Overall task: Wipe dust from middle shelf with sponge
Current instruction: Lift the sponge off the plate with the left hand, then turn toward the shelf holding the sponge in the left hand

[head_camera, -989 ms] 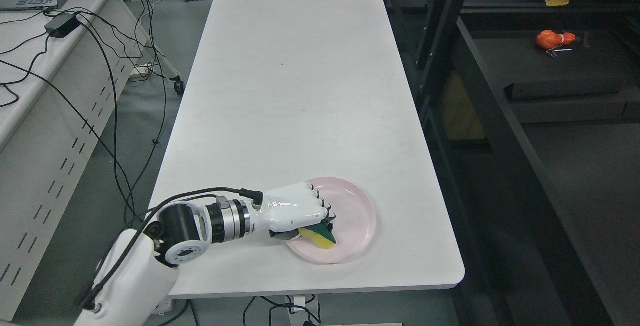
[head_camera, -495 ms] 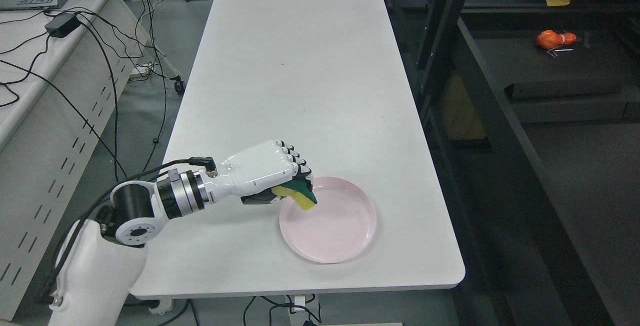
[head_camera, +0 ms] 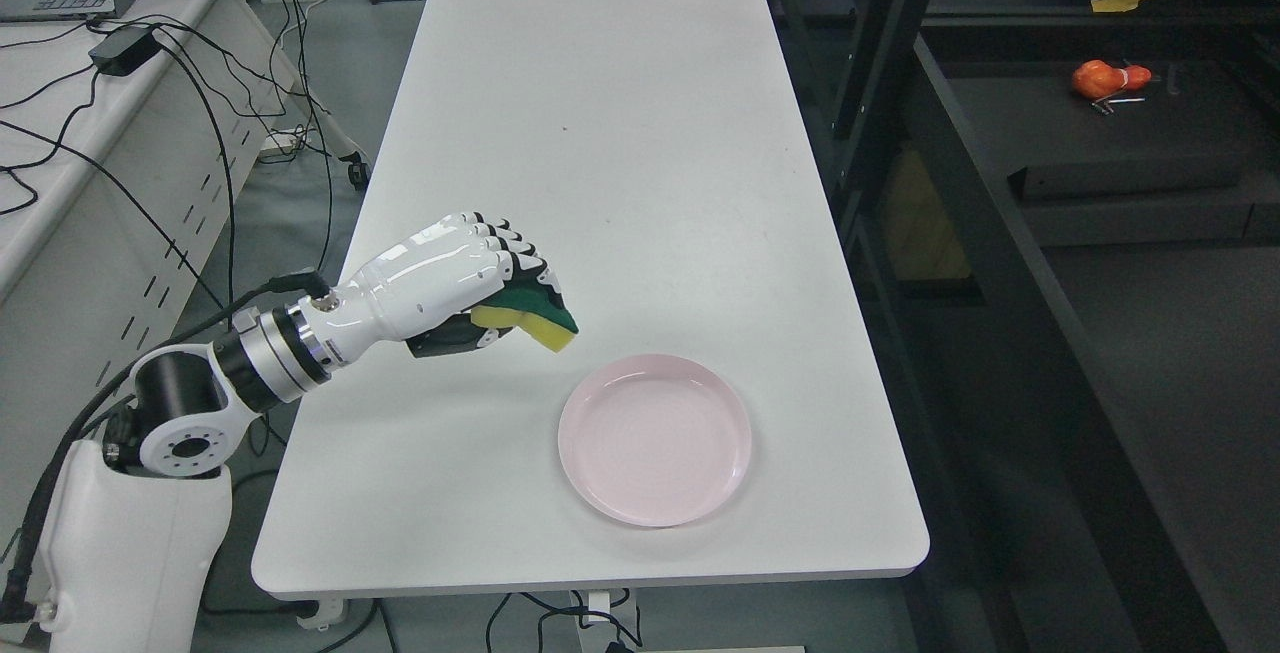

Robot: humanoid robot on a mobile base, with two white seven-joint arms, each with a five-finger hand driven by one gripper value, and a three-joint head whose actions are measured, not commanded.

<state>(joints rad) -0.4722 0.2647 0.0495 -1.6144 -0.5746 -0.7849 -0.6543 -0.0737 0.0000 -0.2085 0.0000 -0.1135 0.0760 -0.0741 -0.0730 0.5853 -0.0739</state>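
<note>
Midway through the pickup, the robot's fingers (head_camera: 505, 248) are curled tight around a sponge (head_camera: 535, 318), yellow foam below and green scouring layer above, with its free end jutting out toward the lower right of the fist. The left hand (head_camera: 450, 283) holds it in the air at centre left of the frame, above the white table (head_camera: 600, 133) and up and to the left of the pink plate (head_camera: 655, 439), which sits with nothing on it near the table's bottom edge. The white forearm runs back to the lower left corner.

Only one end of the sponge appears pinched, though the thumb side is hidden, so the firmness of the hold is hard to judge. Soft foam held at an end could twist or slip out during a long swing, dropping onto the table or floor.

The dark shelf unit (head_camera: 1000, 263) stands along the right side of the frame, well apart from the hand and across the table. Reaching it from the left risks clipping the black upright post (head_camera: 880, 43), or sweeping low and knocking the plate. An orange object (head_camera: 1108, 79) lying on a shelf at upper right could be pushed off by a wide wipe.
</note>
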